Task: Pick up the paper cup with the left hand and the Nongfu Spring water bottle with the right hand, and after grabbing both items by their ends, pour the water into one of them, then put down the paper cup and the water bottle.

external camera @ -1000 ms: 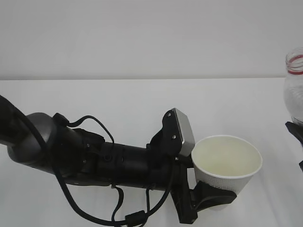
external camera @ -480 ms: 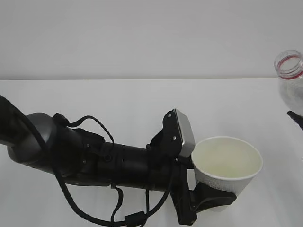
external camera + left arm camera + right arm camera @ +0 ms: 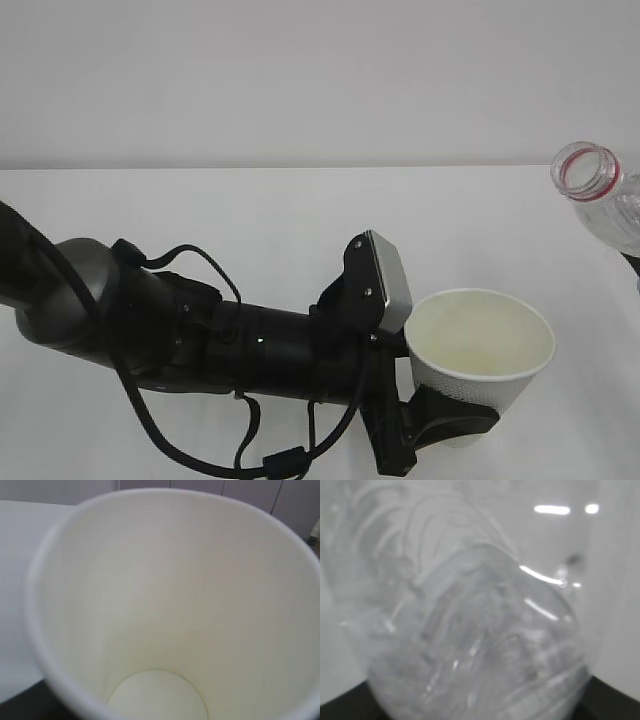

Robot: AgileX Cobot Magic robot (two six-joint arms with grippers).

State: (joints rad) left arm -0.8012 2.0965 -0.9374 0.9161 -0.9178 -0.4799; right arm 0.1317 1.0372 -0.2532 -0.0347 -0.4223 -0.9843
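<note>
The bench (image 3: 250,220), white and bare, ran across the whole scene. Over its front half lay the left hand (image 3: 440,420), a thick black arm with looping cables and a grey wrist plate, its fingers (image 3: 455,418) closed around the lower wall of the paper cup (image 3: 478,345). The cup stood upright near the front right part of the bench, mouth open; from the left wrist its cream inside looked dry, with no water visible on the bottom.

At the right edge the Nongfu Spring water bottle (image 3: 600,195) hung in the air, uncapped, its red-ringed neck tilted toward the cup but off to the side of it and higher. The right hand (image 3: 634,270) showed only as a dark sliver at the frame's edge; from the right wrist the clear bottle body filled the picture against black fingers, so it appeared gripped low on the body.

The pour seemed about to begin. Doing it well would likely mean bringing the bottle mouth over the cup's centre before tipping further, tilting slowly, and keeping the cup level and steady.
</note>
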